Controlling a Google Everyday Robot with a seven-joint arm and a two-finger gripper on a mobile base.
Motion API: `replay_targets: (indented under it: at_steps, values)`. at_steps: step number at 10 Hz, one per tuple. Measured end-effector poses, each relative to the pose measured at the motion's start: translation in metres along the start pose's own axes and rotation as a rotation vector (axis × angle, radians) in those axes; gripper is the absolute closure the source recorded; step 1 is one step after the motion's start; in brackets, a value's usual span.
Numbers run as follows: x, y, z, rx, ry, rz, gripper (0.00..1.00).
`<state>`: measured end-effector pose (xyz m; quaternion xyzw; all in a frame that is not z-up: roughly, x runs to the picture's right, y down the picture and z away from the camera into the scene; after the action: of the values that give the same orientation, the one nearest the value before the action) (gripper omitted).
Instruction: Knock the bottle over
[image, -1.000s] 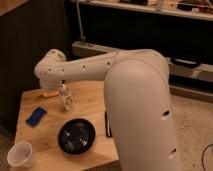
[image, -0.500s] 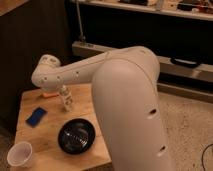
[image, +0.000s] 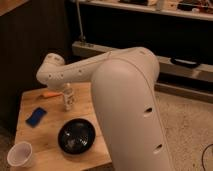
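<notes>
Since half a second ago the white arm (image: 100, 70) has swung a little toward 3 o'clock, so its rounded elbow end now sits right above the bottle (image: 68, 99), which stands upright as before near the far middle of the desk (image: 50, 145). The end effector (image: 67, 90) is tucked under that elbow just over the bottle's cap; whether it is spread or pressed together I cannot tell. At 5 o'clock from the bottle sits a black bowl (image: 76, 136), its glossy inside showing only reflections. At the desk's 7 o'clock corner stands a white paper cup (image: 20, 154), upright, with nothing visible in it. A flat blue object (image: 35, 116) lies at 8 o'clock from the bottle, and an orange stick (image: 49, 93) lies at 10 o'clock. The desk is light wood. Behind it runs dark shelving with a metal rail (image: 170, 67), and speckled flooring (image: 185, 125) spreads toward 3 o'clock.
</notes>
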<state>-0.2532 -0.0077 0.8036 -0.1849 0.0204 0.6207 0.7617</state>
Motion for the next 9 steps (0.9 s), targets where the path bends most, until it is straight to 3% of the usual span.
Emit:
replay_targets:
  at_steps: [2,4,7,9]
  values:
    - [-0.003,-0.024,0.002,-0.018,0.024,0.049,1.0]
    - [0.002,-0.054,-0.001,-0.011,0.037,0.099,1.0]
    - [0.019,-0.097,-0.008,-0.002,0.052,0.168,1.0]
    - [0.028,-0.114,-0.01,-0.021,0.082,0.202,0.97]
